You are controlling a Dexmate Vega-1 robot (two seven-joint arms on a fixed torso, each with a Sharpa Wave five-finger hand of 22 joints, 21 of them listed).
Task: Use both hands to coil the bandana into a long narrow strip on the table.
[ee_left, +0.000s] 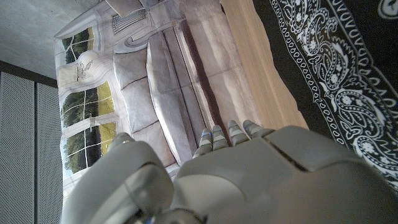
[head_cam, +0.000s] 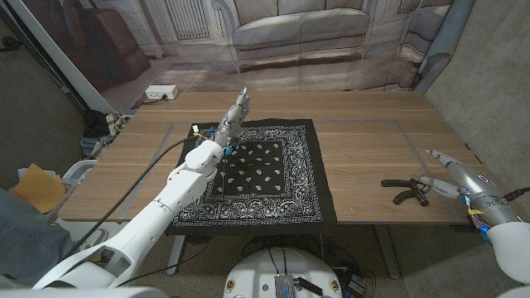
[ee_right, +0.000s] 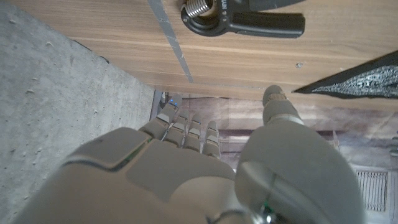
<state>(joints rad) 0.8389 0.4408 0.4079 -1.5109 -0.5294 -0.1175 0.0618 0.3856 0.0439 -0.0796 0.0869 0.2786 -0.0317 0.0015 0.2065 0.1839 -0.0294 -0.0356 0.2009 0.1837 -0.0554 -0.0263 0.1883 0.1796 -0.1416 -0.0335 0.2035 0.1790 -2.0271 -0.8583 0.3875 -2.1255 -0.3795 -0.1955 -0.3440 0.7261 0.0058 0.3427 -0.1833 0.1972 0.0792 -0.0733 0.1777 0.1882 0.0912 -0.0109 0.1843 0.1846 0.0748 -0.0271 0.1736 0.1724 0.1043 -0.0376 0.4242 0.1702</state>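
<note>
On the wooden counter (head_cam: 364,157) a black bandana (head_cam: 265,178) with white paisley print lay spread flat and square, left of the middle, its near edge hanging slightly over the counter's near edge. Above its far left part the left hand (head_cam: 234,114) reached out on its long white arm, fingers (ee_left: 227,134) extended together and holding nothing; it was not touching the cloth. At the counter's right near corner the right hand (head_cam: 454,175) hovered with its fingers (ee_right: 186,127) apart and empty, just right of a black hand grip trainer (head_cam: 406,192) with a metal spring that lay on the wood, well apart from the bandana. A thin taped rectangle marked the counter's surface. Behind the counter hung a printed backdrop (head_cam: 298,33) picturing a sofa and panelled windows. A white power strip (head_cam: 161,93) sat on the counter at its far left corner. Grey wall showed at the right, and at the near left edge a person's blue sleeve (head_cam: 25,240) and an orange object (head_cam: 37,186).
</note>
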